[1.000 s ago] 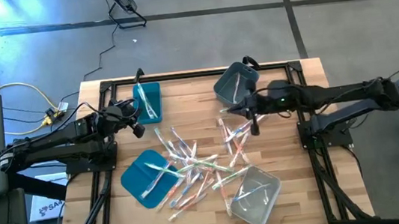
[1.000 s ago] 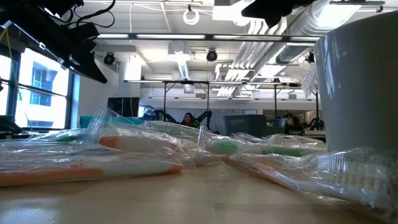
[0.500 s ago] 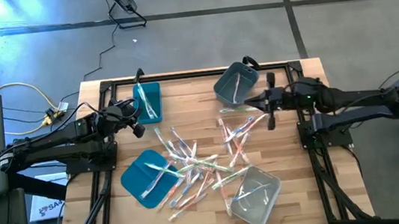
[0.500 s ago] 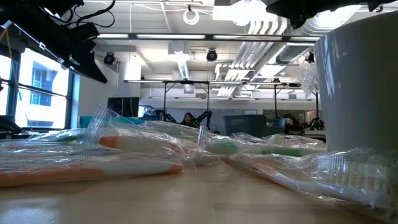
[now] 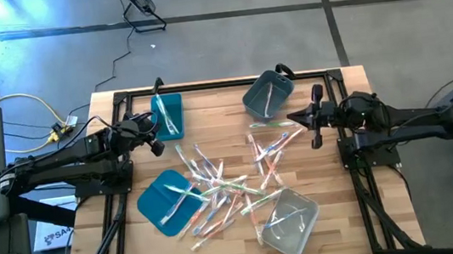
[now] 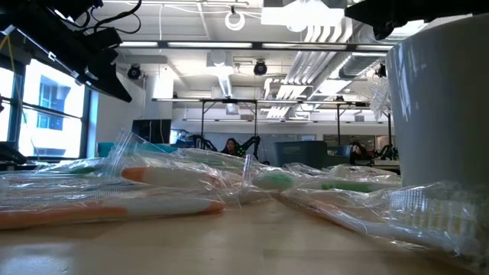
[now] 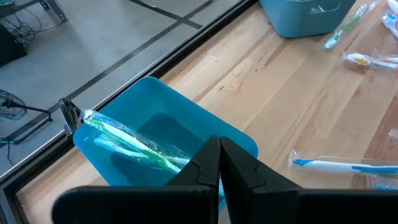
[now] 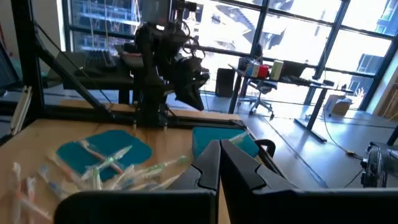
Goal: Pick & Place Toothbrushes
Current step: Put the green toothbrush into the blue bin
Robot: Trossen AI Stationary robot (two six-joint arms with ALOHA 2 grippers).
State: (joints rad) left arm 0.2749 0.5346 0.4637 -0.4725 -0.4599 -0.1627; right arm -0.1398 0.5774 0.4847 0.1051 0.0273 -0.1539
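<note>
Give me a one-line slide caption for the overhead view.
Wrapped toothbrushes scattered mid-table between three bins, both arms drawn back at the table's sides, left hand and right hand shut and empty.

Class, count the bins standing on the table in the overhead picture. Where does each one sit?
3: a teal bin at the back left, a grey bin at the back right, a clear bin at the front right.

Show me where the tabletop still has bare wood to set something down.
Free: the far strip between the teal bin and grey bin, and the near-left corner beside the teal lid. Crowded: the middle, where the toothbrushes pile up between the lid and the clear bin.
</note>
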